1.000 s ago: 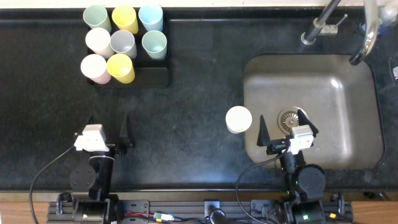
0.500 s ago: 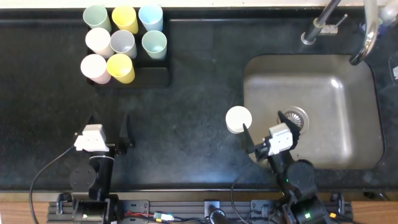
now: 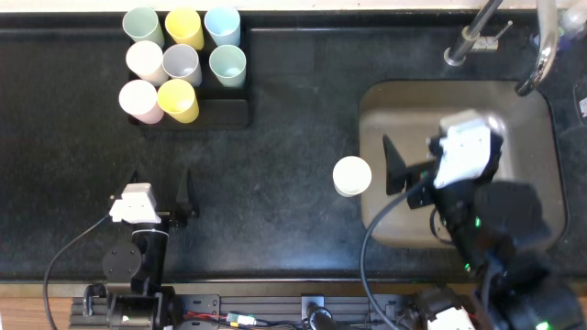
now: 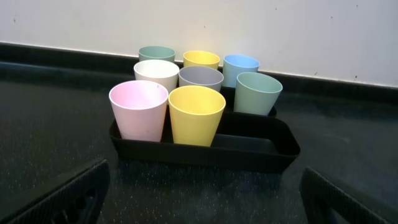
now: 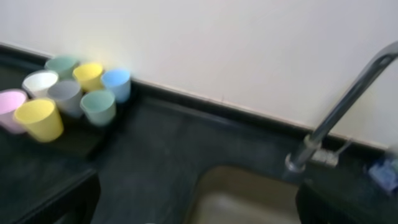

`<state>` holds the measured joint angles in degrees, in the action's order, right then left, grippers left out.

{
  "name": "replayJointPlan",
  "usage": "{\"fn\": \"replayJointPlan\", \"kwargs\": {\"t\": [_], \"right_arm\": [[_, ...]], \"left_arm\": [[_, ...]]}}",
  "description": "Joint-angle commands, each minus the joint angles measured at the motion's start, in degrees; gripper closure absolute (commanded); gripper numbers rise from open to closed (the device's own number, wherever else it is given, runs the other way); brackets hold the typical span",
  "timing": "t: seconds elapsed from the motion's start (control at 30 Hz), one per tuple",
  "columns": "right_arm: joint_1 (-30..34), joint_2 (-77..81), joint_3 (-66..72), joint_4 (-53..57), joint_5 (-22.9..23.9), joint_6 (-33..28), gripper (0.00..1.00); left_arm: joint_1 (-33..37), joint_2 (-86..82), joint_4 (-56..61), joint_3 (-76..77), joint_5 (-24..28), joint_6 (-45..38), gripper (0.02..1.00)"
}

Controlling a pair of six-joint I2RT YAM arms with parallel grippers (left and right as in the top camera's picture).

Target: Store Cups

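White cup (image 3: 352, 176) stands at the sink (image 3: 369, 103) rim; the right gripper (image 3: 408, 170), jaws wide and empty, risks knocking it in. The left gripper (image 3: 162, 188) is likewise wide.

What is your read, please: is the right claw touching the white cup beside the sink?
Apart. The top view shows a clear gap between the white cup and the nearest finger of the right claw.

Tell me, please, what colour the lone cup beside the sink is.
The lone cup is white, seen best in the top view.
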<state>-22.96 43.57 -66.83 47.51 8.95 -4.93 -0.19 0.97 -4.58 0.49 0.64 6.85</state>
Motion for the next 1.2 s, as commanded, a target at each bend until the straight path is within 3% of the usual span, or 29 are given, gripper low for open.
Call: {"fn": "replayJointPlan", "kwargs": {"t": [0.03,0.17,0.27,0.37,0.6,0.97,1.2], "right_arm": [[-0.24,9.4,-8.02,11.28,-2.56,5.9,0.003],[-0.24,16.63,-9.86,23.3,-3.58,10.73,0.003],[-0.22,24.65,-9.84,30.51,-10.64,10.75,0.003],[0.07,28.35,-9.81,30.1,-12.76,11.3,0.003],[4.68,35.74,-9.22,31.85,-12.33,19.17,0.005],[5.38,39.47,3.3,25.2,-12.28,21.05,0.001],[5.38,39.58,6.91,18.95,-12.24,21.03,0.077]], "left_arm": [[-0.04,-0.26,-0.26,-0.02,-0.28,-0.66,0.018],[-0.04,-0.26,-0.26,-0.02,-0.28,-0.66,0.018],[-0.04,-0.26,-0.26,-0.02,-0.28,-0.63,0.018],[-0.04,-0.26,-0.26,-0.02,-0.28,-0.63,0.018],[-0.04,-0.26,-0.26,-0.02,-0.28,-0.63,0.018],[-0.04,-0.26,-0.26,-0.02,-0.28,-0.63,0.018],[-0.04,-0.26,-0.26,-0.02,-0.28,-0.66,0.018]]}}
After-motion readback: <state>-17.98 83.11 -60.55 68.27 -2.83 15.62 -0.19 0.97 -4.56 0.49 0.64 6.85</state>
